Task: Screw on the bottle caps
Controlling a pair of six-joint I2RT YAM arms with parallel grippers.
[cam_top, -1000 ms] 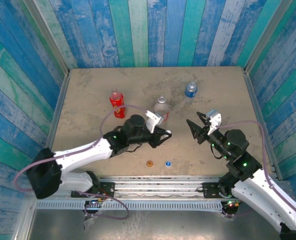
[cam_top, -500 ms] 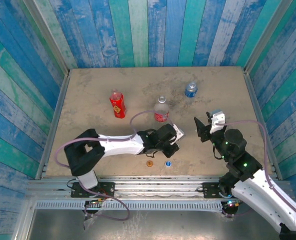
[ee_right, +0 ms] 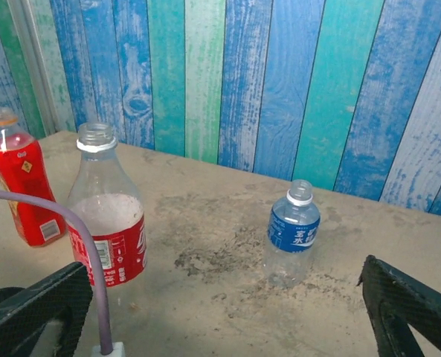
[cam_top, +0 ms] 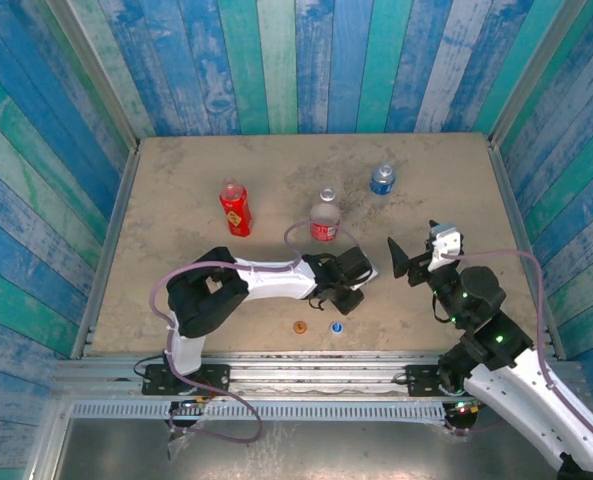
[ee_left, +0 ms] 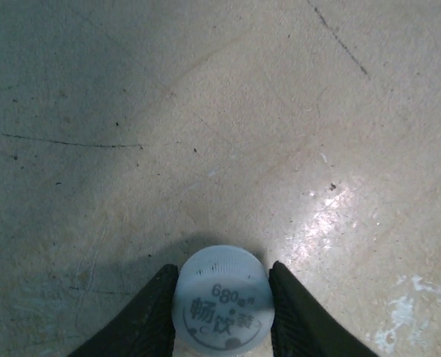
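Observation:
My left gripper (ee_left: 221, 316) is shut on the white bottle cap (ee_left: 221, 305), held low over the bare tabletop; in the top view the left gripper (cam_top: 348, 288) sits just in front of the clear red-label bottle (cam_top: 323, 217). The orange cap (cam_top: 299, 327) and blue cap (cam_top: 336, 326) lie near the front edge. The all-red bottle (cam_top: 234, 208) and the blue-label bottle (cam_top: 381, 179) stand further back. My right gripper (cam_top: 416, 252) is open and holds nothing, facing the open-necked red-label bottle (ee_right: 101, 216) and blue-label bottle (ee_right: 294, 227).
Blue and green plank walls (cam_top: 276, 60) close in the table on three sides. A purple cable (ee_right: 94, 275) crosses the lower left of the right wrist view. The red bottle (ee_right: 15, 178) stands near the left wall there.
My left arm has swung right and toward the front edge, away from the red-label bottle. The right gripper has opened wide and shifted slightly right.

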